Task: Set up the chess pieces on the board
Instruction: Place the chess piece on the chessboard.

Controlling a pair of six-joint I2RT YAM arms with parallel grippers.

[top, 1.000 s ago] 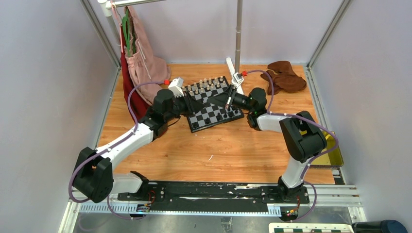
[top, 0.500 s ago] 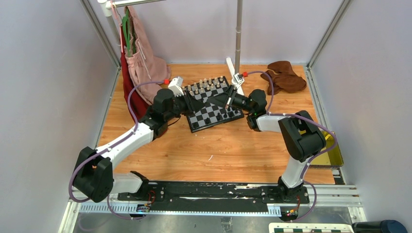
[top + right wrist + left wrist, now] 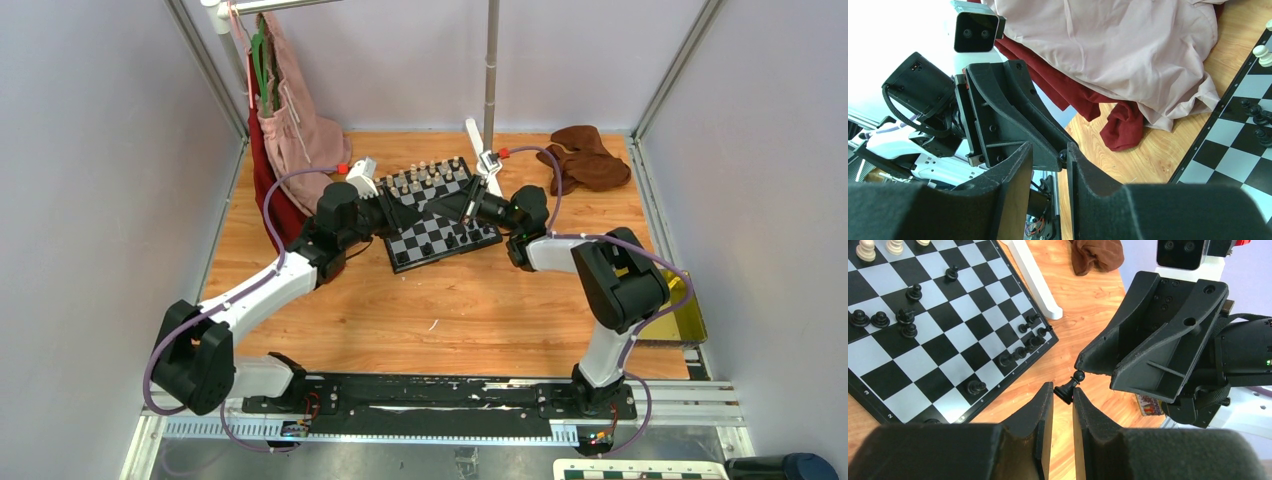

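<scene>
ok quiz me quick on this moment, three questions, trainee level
1. True or false: the small cream chess pieces stand on the black and white checkered board.
2. Between the tips of the left gripper is: A) a small black pawn, B) a cream knight, C) a red cloth.
3. Fill in: the crumpled brown cloth lies near the far ___ corner of the wooden table.
Key: 1 true; 2 A; 3 right.

Board (image 3: pixel 440 240) on bench (image 3: pixel 450 300), far-centre; clothes (image 3: pixel 295 130) left of it, rag (image 3: pixel 585 158) behind-right (left hand (image 3: pixel 1063 390), right hand (image 3: pixel 1049 150) meet above board).
</scene>
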